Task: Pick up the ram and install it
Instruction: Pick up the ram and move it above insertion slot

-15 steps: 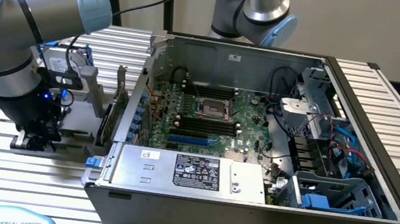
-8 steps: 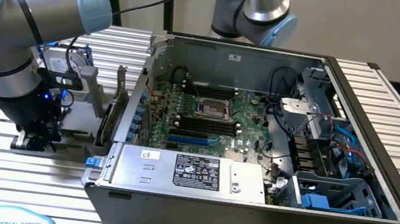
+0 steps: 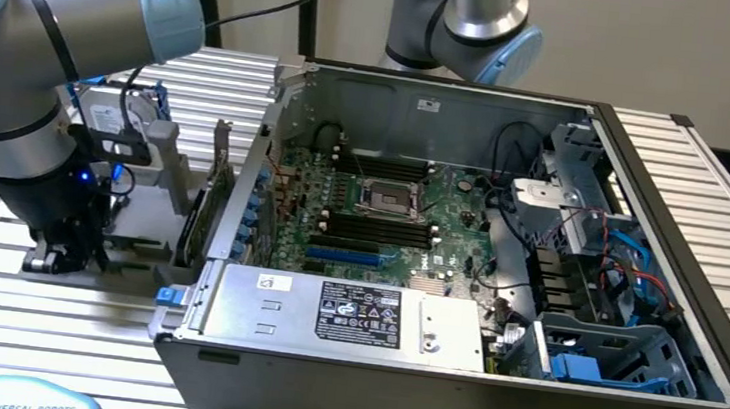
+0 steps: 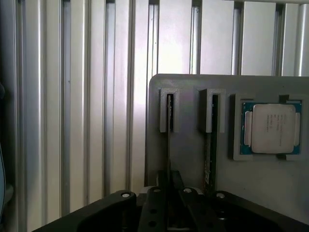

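Observation:
The ram [image 4: 169, 140] is a thin stick standing on edge in a slot of a grey holder [image 4: 188, 159]. My gripper [image 4: 170, 182] sits over its near end, black fingers [image 4: 161, 186] pressed together on the stick's edge. A second stick [image 4: 210, 150] stands in the neighbouring slot. In the exterior view my gripper [image 3: 66, 256] is low over the slatted table at the exterior view's left, beside the open computer case [image 3: 687, 195]. Black memory slots [image 3: 370, 227] lie on the motherboard inside the case.
A square silver processor [image 4: 270, 128] rests in a recess of the holder beyond the sticks. The case's left wall stands between my gripper and the motherboard. A second arm [image 3: 470, 24] rises behind the case.

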Robot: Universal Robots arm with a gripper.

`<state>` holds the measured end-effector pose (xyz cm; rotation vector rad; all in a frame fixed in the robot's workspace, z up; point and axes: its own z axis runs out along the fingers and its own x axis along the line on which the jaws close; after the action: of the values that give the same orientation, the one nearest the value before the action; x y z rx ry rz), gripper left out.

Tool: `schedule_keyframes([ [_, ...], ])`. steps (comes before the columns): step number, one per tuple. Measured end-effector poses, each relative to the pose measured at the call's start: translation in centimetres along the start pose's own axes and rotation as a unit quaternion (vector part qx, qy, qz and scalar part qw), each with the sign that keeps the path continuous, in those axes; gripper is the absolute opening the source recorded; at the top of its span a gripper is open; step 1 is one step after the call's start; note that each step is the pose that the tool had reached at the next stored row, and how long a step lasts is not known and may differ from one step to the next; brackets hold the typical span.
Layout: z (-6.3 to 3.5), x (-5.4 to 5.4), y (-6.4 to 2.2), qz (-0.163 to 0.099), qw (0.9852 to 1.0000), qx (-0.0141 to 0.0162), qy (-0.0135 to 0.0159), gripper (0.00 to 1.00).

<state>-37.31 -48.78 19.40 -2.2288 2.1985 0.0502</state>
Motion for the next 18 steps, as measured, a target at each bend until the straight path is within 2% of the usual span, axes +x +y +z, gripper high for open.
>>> schedule_keyframes([
  [14, 0.0, 0.01, -0.01, 0.012, 0.9999, 0.0003, -0.0002, 0.13],
  [18, -0.29, 0.0, 0.0, 0.012, 0.9999, -0.0002, -0.0002, 0.13],
])
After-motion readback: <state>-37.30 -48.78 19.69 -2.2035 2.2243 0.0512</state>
